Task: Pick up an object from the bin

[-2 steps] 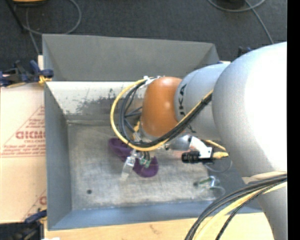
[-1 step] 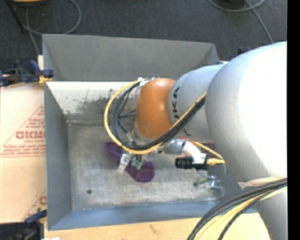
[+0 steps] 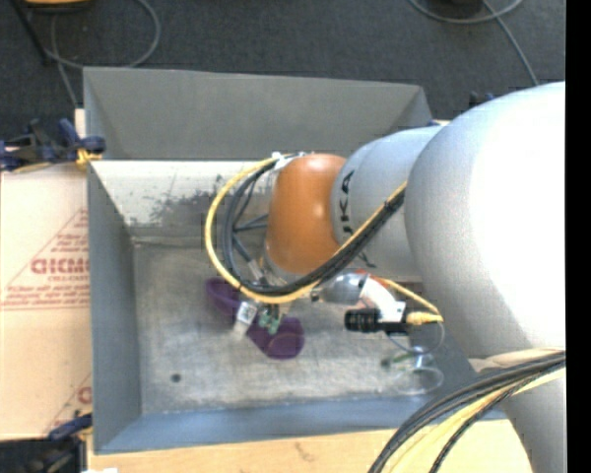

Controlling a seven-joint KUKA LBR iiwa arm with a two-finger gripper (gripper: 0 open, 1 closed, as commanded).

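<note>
Camera view: the arm's orange cover (image 3: 300, 225) hangs low in the bin (image 3: 108, 304), gripper (image 3: 254, 315) right down on a purple thing (image 3: 281, 341) lying mid-floor; jaws hidden, so clenched or released, can't tell; the arm's black cable connector is just right

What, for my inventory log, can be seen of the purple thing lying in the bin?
The purple thing is dark purple, matte and rounded, perhaps soft plastic or rubber. Two lobes show, one to the upper left and a bigger one to the lower right. The end effector is down over the stretch between them and hides it. The thing lies flat on the bin floor near its middle, below the arm's orange cover. The black thing to its right is a connector on the arm's cable.
</note>
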